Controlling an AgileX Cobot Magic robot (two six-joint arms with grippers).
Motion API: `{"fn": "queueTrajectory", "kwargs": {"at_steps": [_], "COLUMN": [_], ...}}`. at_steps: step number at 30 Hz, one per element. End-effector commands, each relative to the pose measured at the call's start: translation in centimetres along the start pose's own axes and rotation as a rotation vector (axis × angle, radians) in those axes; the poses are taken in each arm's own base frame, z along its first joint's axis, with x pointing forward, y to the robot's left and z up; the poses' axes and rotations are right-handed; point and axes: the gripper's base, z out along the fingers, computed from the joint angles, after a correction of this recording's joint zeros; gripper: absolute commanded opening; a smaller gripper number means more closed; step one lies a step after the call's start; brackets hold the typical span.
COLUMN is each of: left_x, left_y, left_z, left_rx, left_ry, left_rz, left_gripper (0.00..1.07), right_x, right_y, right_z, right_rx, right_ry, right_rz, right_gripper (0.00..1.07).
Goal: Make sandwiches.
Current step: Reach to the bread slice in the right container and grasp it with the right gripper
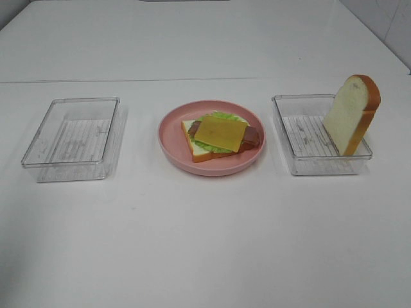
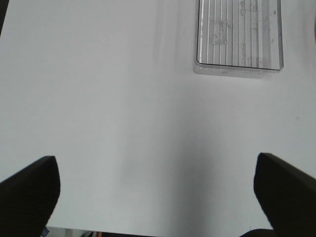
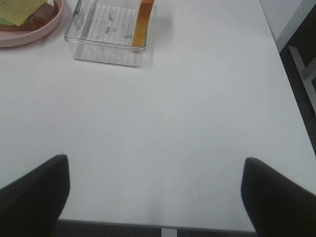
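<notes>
Both tools stand with jaws spread wide and nothing between them: left tool (image 2: pixel 158 197) over bare bench (image 2: pixel 98 98), right tool (image 3: pixel 155 192) likewise, each well back from the work. Ahead of the left tool sits an empty clear tray (image 2: pixel 239 37). Ahead of the right tool, well apart from it, sits a second clear tray (image 3: pixel 106 37) with one bread slice (image 1: pixel 352 114) standing on edge, leaning against the tray's right-hand wall; only its orange-brown crust edge (image 3: pixel 143 22) shows in the right wrist view. Beyond that tray, toward the left tool's side, a pink plate (image 1: pixel 173 138) carries the open sandwich: bottom slice (image 1: pixel 196 151), green lettuce (image 1: pixel 221 117), bacon strip (image 1: pixel 252 136), yellow cheese square (image 1: pixel 220 132) on top. Judgement: the remaining slice is the lid and the step in hand belongs to the right tool. The slice looks like a foam or soft plastic toy, so light, somewhat squashy, matte and not slippery, not fragile. Best hold is probably across the two flat white faces near the upper crust, which stands clear above the tray rim; jaws look wide enough for that thickness. Risks: a light slice may tip or drag the tray when nudged, and too hard a pinch could make it spring out on release. The stack on the plate is loose; set the lid down gently so the cheese does not slide.
</notes>
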Motion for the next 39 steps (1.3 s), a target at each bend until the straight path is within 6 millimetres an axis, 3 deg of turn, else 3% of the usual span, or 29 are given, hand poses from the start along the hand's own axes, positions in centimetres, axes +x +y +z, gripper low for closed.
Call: {"fn": "queueTrajectory", "kwargs": {"at_steps": [1, 3, 4, 5, 7, 11, 20, 23, 39], "left_x": [1.9, 4.5, 4.5, 6.1, 7.0, 10.6, 14.6, 15.5, 15.4], "left_y": [0.2, 0.5, 0.5, 0.6, 0.6, 0.8, 0.9, 0.8, 0.6], "left_z": [-0.9, -1.7, -1.7, -2.3, -2.5, -2.5, -3.6, -4.1, -4.0], "left_rx": [-0.018, -0.039, -0.039, -0.045, -0.044, -0.041, -0.041, -0.027, 0.000], "left_ry": [-0.046, -0.107, -0.107, -0.164, -0.191, -0.294, -0.426, -0.486, -0.478], "left_rz": [0.008, 0.017, 0.017, 0.022, 0.023, 0.029, 0.050, 0.055, 0.048], "left_gripper": [1.00, 1.00, 1.00, 1.00, 1.00, 1.00, 1.00, 1.00, 1.00], "right_x": [0.2, 0.2, 0.2, 0.2, 0.2, 0.2, 0.2, 0.2, 0.2], "right_y": [0.0, 0.0, 0.0, 0.0, 0.0, 0.0, 0.0, 0.0, 0.0], "right_z": [-0.2, -0.2, -0.2, -0.2, -0.2, -0.2, -0.2, -0.2, -0.2], "right_rx": [0.005, 0.005, 0.005, 0.005, 0.005, 0.005, 0.005, 0.005, 0.005], "right_ry": [-0.030, -0.030, -0.030, -0.030, -0.030, -0.030, -0.030, -0.030, -0.028], "right_rz": [0.004, 0.004, 0.004, 0.004, 0.004, 0.004, 0.004, 0.004, 0.004], "right_gripper": [0.92, 0.92, 0.92, 0.92, 0.92, 0.92, 0.92, 0.92, 0.92]}}
